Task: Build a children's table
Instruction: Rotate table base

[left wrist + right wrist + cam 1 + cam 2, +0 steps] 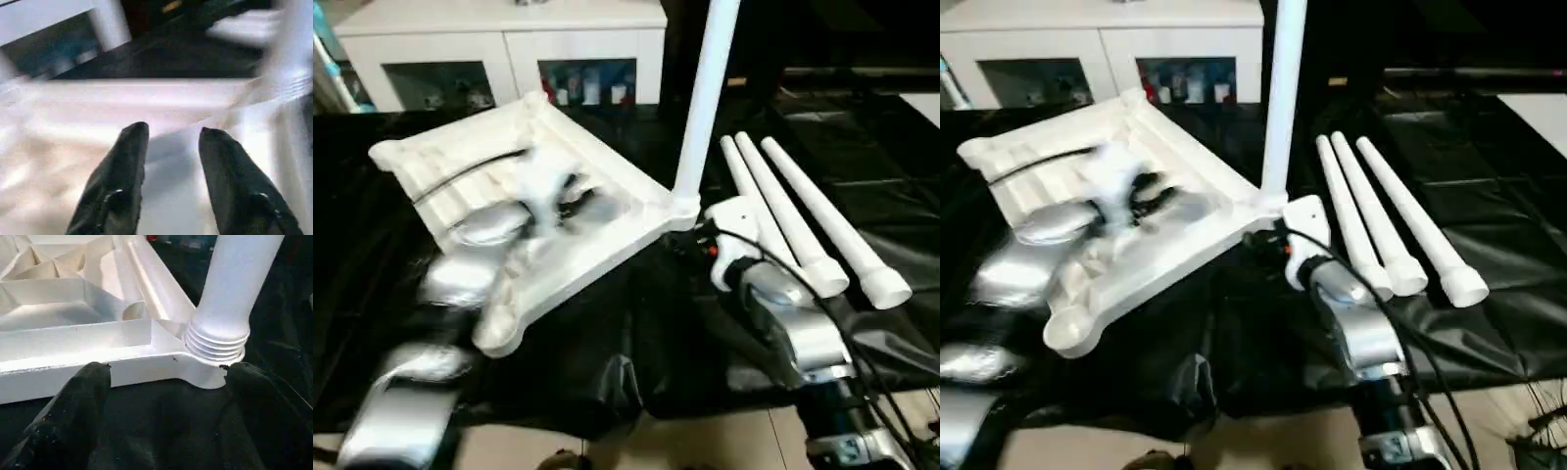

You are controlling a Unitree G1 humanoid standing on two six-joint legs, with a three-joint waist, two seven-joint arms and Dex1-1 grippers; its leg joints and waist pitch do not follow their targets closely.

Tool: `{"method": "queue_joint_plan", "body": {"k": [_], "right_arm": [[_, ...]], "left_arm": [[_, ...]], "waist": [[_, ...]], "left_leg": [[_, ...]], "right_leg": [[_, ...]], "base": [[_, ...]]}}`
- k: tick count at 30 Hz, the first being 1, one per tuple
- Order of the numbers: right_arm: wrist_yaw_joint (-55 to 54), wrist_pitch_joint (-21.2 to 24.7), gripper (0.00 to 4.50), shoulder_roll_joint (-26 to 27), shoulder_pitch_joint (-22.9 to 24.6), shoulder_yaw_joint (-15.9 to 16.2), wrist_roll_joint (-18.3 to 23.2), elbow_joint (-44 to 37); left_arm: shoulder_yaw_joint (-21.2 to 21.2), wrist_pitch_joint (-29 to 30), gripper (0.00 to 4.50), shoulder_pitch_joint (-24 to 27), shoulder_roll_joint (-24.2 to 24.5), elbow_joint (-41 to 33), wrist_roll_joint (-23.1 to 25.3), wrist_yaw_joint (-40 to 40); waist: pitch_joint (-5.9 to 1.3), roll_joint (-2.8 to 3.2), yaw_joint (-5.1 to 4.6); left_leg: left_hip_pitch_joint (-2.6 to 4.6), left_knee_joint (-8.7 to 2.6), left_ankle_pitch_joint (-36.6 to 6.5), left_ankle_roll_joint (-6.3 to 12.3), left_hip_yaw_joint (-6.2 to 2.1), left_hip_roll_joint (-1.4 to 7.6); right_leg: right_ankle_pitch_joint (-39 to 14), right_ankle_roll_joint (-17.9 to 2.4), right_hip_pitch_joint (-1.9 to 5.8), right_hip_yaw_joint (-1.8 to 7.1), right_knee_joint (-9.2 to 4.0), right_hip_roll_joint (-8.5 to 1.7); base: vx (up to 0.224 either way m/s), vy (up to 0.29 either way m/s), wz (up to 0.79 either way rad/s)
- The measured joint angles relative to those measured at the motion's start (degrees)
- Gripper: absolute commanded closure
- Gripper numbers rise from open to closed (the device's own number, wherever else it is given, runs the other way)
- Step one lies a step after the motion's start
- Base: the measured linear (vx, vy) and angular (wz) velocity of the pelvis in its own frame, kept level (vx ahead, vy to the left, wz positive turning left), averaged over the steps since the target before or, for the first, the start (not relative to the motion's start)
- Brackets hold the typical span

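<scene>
The white table top (597, 162) lies underside up and tilted on the black cover. One white leg (705, 88) stands upright in its near right corner socket (210, 372), with its screw threads showing above the socket. Three loose legs (803, 215) lie side by side to the right. My left gripper (171, 129) is open above the ribbed underside of the top, with nothing between its fingers. My right gripper (166, 369) is open just in front of the socket corner, its fingers spread wide on either side of the corner and not touching it.
A white glass-door cabinet (499, 39) stands behind the work table. The black cover (607, 362) wrinkles toward the front edge, with beige floor (705, 441) below it. A black cable (470, 171) on my left arm passes in the air over the table top.
</scene>
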Motion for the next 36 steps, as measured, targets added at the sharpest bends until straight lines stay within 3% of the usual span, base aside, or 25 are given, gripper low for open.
{"method": "queue_joint_plan", "body": {"k": [5, 13, 17, 20, 23, 25, 29, 36], "right_arm": [[-0.23, 0.04, 0.38, 0.25, -1.89, 0.25, -0.88, 3.78], [-1.74, -0.44, 0.38, 1.07, -5.77, 1.84, -2.71, 10.19], [-2.74, -0.66, 0.38, 1.66, -5.93, 1.85, -3.27, 11.27], [-5.13, -1.35, 0.38, 1.96, -6.00, 1.65, -3.49, 11.27], [-6.63, -1.61, 0.38, 1.84, -6.86, 0.73, -3.65, 12.43], [-6.47, -1.61, 0.38, 1.68, -7.28, 0.81, -4.11, 13.28], [-4.24, -1.72, 0.38, 1.57, -7.65, 3.04, -5.54, 17.22], [-1.24, -6.53, 0.38, 4.39, -10.94, 4.53, -5.43, 27.23]], "left_arm": [[1.05, 5.81, 1.97, 5.10, 7.33, -5.54, 6.86, 2.45], [1.49, 15.14, 1.37, 9.26, 15.10, -10.86, 13.34, 7.30], [1.21, 19.24, 0.94, 13.58, 16.94, -14.35, 15.91, 7.04], [0.66, 22.85, 0.93, 16.59, 18.52, -17.18, 17.37, 5.91], [0.72, 25.72, 0.53, 18.16, 19.62, -18.75, 17.13, 4.97], [0.68, 26.83, 0.52, 18.95, 19.53, -19.34, 16.17, 4.13], [0.06, 28.78, 0.15, 21.30, 17.05, -20.87, 12.20, -0.14], [-3.99, 29.64, 0.05, 24.16, 15.68, -25.73, 7.96, -6.41]], "waist": [[-0.02, -0.06, 0.10], [-0.01, -0.24, -0.13], [-0.01, -0.24, -0.05], [-0.02, -0.25, 0.05], [-0.03, -0.27, 0.14], [-0.04, -0.28, 0.08], [-0.07, -0.29, -0.01], [-0.06, -0.28, 0.11]], "left_leg": [[0.03, -0.01, 0.03, -0.04, -0.01, 0.00], [0.02, 0.00, 0.04, -0.07, -0.01, -0.03], [0.01, -0.05, 0.03, -0.07, -0.01, -0.03], [0.00, -0.05, 0.04, -0.07, -0.01, -0.03], [0.04, -0.01, 0.05, -0.09, -0.01, -0.03], [0.04, 0.02, 0.05, -0.09, -0.01, -0.04], [0.08, 0.05, 0.05, -0.09, -0.01, -0.04], [0.05, 0.05, 0.05, -0.09, -0.04, -0.04]], "right_leg": [[-0.03, 0.06, 0.01, 0.02, 0.03, 0.01], [-0.04, 0.07, 0.01, 0.08, 0.03, 0.01], [-0.06, 0.10, -0.03, 0.08, 0.03, 0.02], [-0.06, 0.10, -0.03, 0.08, 0.02, 0.03], [-0.05, 0.10, 0.01, 0.09, 0.04, 0.03], [-0.06, 0.10, 0.02, 0.11, 0.04, 0.03], [-0.04, 0.08, 0.05, 0.13, 0.04, 0.02], [-0.02, 0.04, 0.04, 0.10, 0.08, 0.03]], "base": [[0.000, 0.000, 0.00], [0.000, 0.000, 0.00], [0.000, 0.000, 0.00], [0.000, 0.000, 0.00], [0.000, 0.000, 0.00], [0.000, 0.000, 0.00], [0.000, 0.000, 0.00], [0.000, 0.000, 0.00]]}}
